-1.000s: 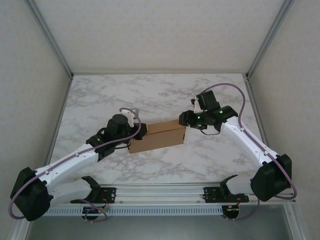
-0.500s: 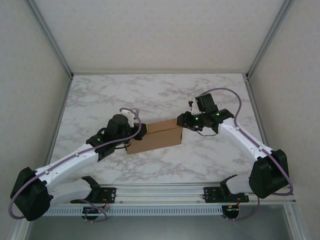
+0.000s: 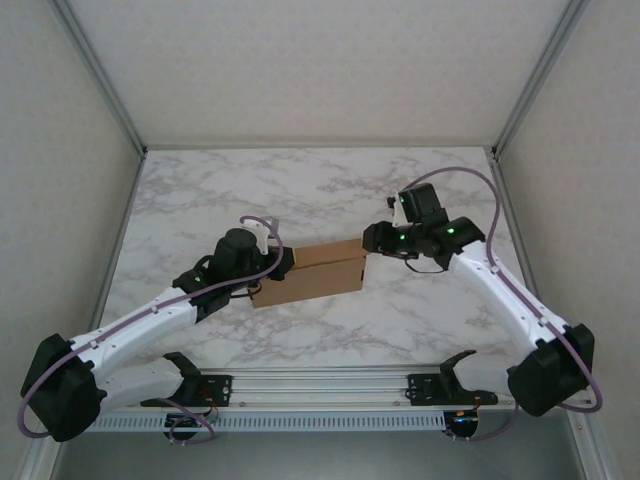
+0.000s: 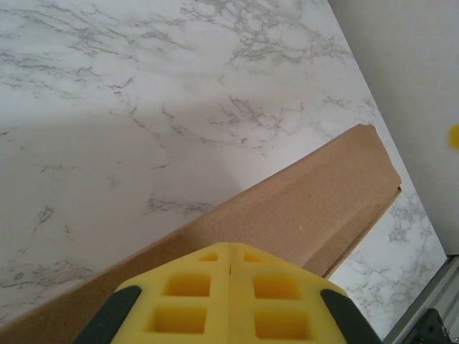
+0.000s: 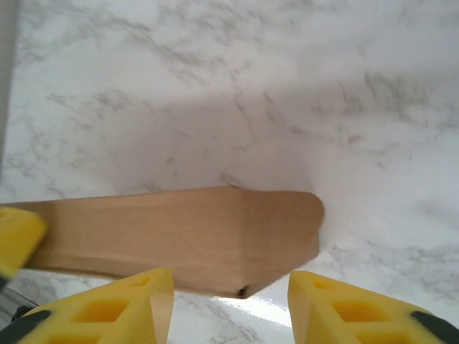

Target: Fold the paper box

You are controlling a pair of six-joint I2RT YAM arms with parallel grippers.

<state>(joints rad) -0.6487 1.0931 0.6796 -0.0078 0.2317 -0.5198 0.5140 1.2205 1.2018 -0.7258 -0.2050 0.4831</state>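
pinning the left end of the plain brown cardboard paper box (image 3: 310, 272), the left gripper (image 4: 229, 251) keeps its yellow fingers pressed together against the board, likely to steady it mid-way across the white marble table (image 3: 330, 190). the right gripper (image 5: 231, 287) hovers at the opposite end with jaws spread, the rounded end flap just ahead of its fingertips, seemingly lined up to tuck it.

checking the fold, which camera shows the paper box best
Top external: the whole paper box shows, spanning from the left gripper to the right gripper. Left wrist gives one long edge and a corner past shut fingers. Right wrist gives one end past open fingers.
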